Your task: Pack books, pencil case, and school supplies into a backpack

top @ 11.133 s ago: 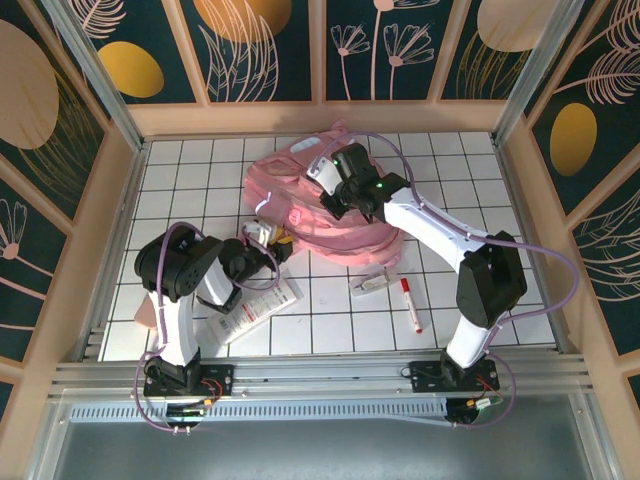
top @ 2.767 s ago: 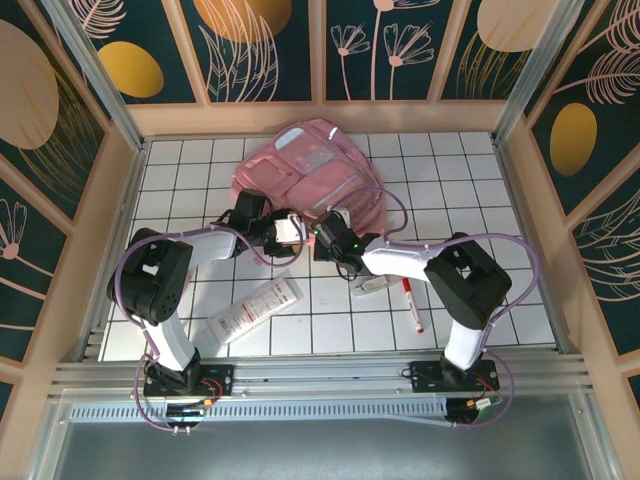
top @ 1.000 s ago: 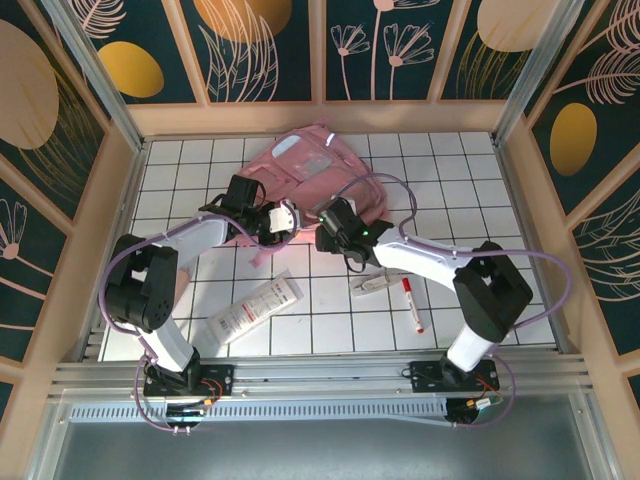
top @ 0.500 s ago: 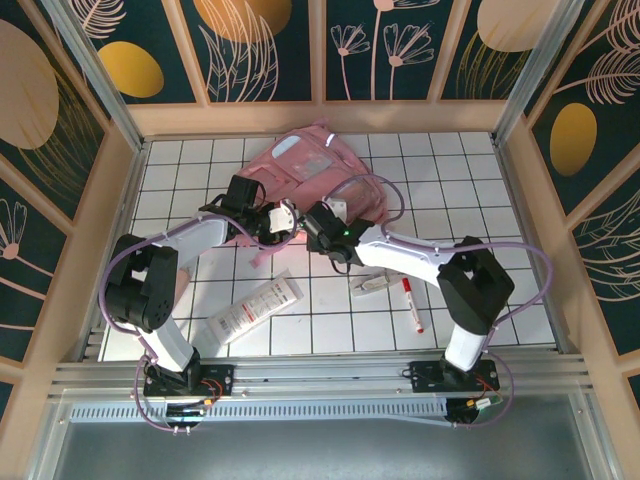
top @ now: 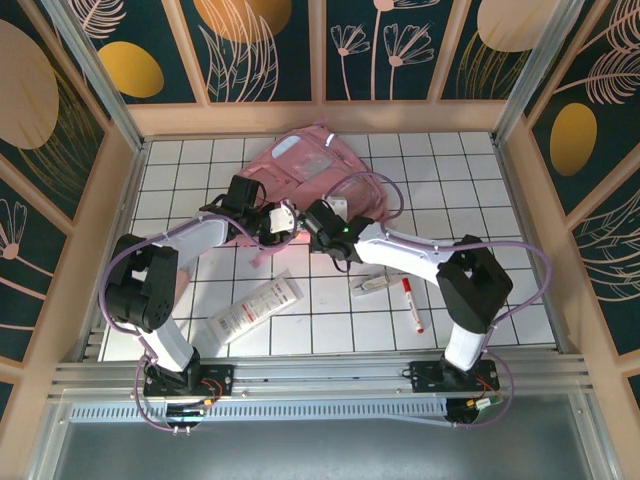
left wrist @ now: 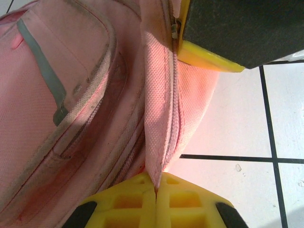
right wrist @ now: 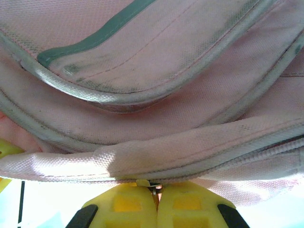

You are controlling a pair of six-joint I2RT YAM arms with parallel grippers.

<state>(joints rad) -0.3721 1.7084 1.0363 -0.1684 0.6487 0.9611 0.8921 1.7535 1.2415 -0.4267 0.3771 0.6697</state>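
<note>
Packing is judged barely begun: the backpack (top: 310,165), at the far middle of the desk (top: 480,200), is pinched at its zip seam by the left gripper (left wrist: 156,187), whose jaws are shut on the fabric, the right gripper (right wrist: 156,187) is clamped, apparently on the zip pull (right wrist: 142,182), and the marker (top: 410,303) is left outside.

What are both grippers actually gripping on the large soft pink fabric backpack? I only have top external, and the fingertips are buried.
Observer: In the left wrist view, the left gripper is shut, with a fold of the pink fabric backpack beside the zip pinched between its jaws.
Operator: And the right one?
Observer: In the right wrist view, the right gripper is shut too. Its tips meet on a small zip tab under the seam, probably the pull.
Operator: Zip open yet?
Observer: In the left wrist view, the stretch of zip between the two grippers looks closed.
</note>
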